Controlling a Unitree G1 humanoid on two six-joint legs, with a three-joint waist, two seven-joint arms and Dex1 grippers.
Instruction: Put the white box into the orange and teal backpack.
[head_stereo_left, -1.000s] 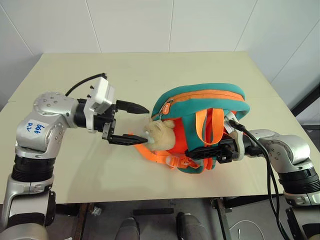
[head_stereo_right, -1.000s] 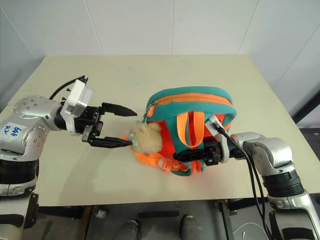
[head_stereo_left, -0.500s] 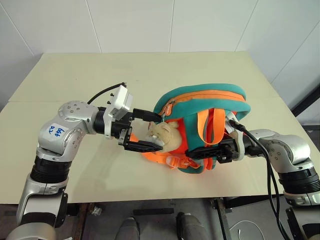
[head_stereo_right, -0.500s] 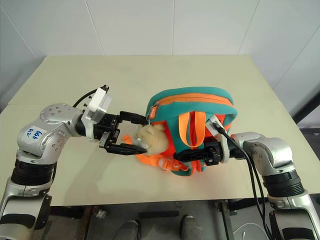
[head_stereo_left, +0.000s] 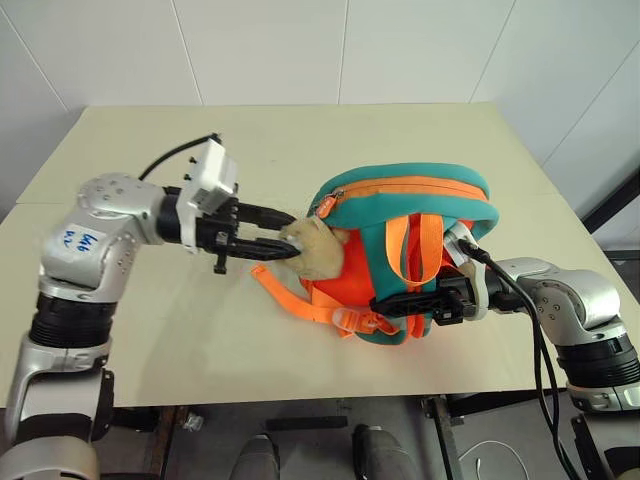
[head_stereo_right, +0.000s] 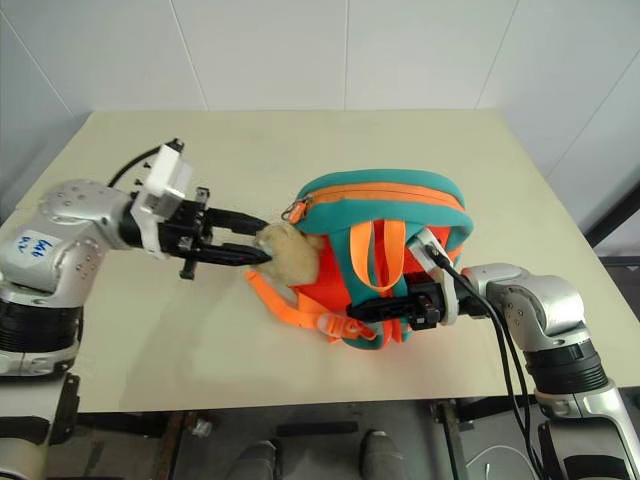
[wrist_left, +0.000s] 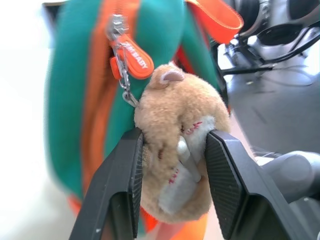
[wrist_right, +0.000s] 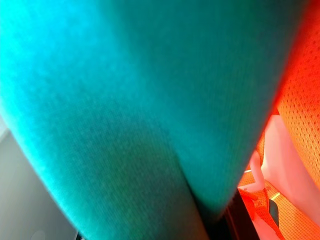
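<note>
Backpack on the table, gripped from both sides

The orange and teal backpack (head_stereo_left: 405, 255) lies mid-table (head_stereo_left: 300, 150), long axis front to back, straps up. Right gripper (head_stereo_left: 385, 304) is pressed onto its near edge; left gripper (wrist_left: 172, 165), spread earlier, now pinches the plush charm (wrist_left: 177, 150).

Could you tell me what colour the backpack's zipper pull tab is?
Orange zipper pull tab, clearest in the left wrist view.

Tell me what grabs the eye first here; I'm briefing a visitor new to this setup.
The orange and teal backpack sits mid-table, zipper shut. The left claw pinches its tan plush charm at the pack's left edge, while the right claw grips the pack's near side.
</note>
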